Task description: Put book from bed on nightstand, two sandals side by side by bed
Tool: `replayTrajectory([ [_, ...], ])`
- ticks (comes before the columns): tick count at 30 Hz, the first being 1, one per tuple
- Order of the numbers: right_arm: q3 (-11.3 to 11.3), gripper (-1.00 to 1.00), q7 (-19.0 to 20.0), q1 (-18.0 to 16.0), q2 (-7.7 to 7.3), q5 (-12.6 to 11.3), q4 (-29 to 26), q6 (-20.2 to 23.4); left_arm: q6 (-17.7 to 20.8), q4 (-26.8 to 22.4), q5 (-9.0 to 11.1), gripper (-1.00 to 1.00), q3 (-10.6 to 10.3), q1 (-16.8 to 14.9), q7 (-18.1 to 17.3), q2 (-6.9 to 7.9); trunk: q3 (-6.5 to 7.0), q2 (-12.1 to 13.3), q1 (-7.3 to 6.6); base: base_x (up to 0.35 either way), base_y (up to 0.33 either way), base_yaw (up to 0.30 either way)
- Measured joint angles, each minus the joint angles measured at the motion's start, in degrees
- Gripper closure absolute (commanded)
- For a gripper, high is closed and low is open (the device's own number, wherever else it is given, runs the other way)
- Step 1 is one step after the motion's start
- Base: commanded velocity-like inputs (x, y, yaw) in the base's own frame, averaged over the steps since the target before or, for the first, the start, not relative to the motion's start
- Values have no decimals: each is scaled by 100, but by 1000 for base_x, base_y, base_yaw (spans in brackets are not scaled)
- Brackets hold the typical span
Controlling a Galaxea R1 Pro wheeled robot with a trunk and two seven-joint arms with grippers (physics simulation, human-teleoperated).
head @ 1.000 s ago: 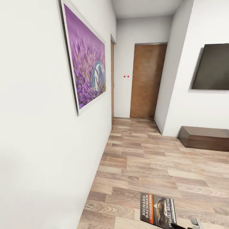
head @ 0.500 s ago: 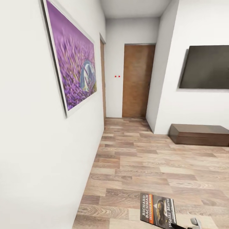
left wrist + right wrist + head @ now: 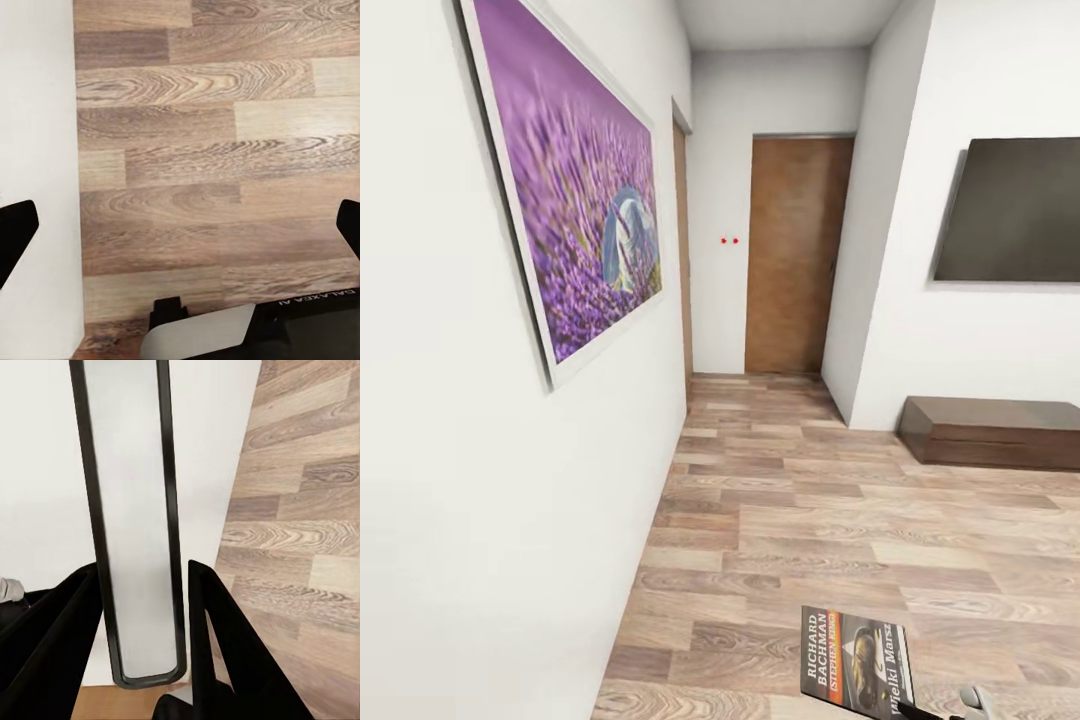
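Floor (image 3: pixel 210 150): light-brown wood planks with visible grain, boards running across the frame. Wall (image 3: pixel 34 135): plain white, bordering the floor along one side, meeting it in a straight edge. Left gripper (image 3: pixel 180 232): two black fingertips (image 3: pixel 15 232) at opposite frame edges, set wide apart, nothing between them. Robot body (image 3: pixel 225 334): grey and black part with partly readable white lettering.

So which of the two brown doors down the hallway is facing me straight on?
The door at the hall's far end, right of the two red dots. The other door sits in the left wall, seen edge-on just past the purple picture.
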Motion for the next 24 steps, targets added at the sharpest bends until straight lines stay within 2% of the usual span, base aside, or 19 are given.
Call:
replayTrajectory([
  [4, -13, 100, 1, 0, 1, -3, -1, -7, 0, 2, -2, -100, -1, 0, 0, 0, 0, 0, 2, 146, 87, -73],
  [11, -12, 100, 11, 1, -3, -2, -1, -4, 0, 6, -2, -100, -1, -2, 0, -1, 0, 1, 3, 18, 11, -211],
  [19, -14, 100, 10, 0, 0, -3, -1, -8, 0, 4, -1, -100, -3, 0, -1, 0, 0, 1, 3, 1, 0, -58],
  [24, -13, 100, 12, 1, -3, -5, -3, -9, 0, 6, -1, -100, -2, -1, 0, -1, 0, 1, 3, 0, 0, -232],
])
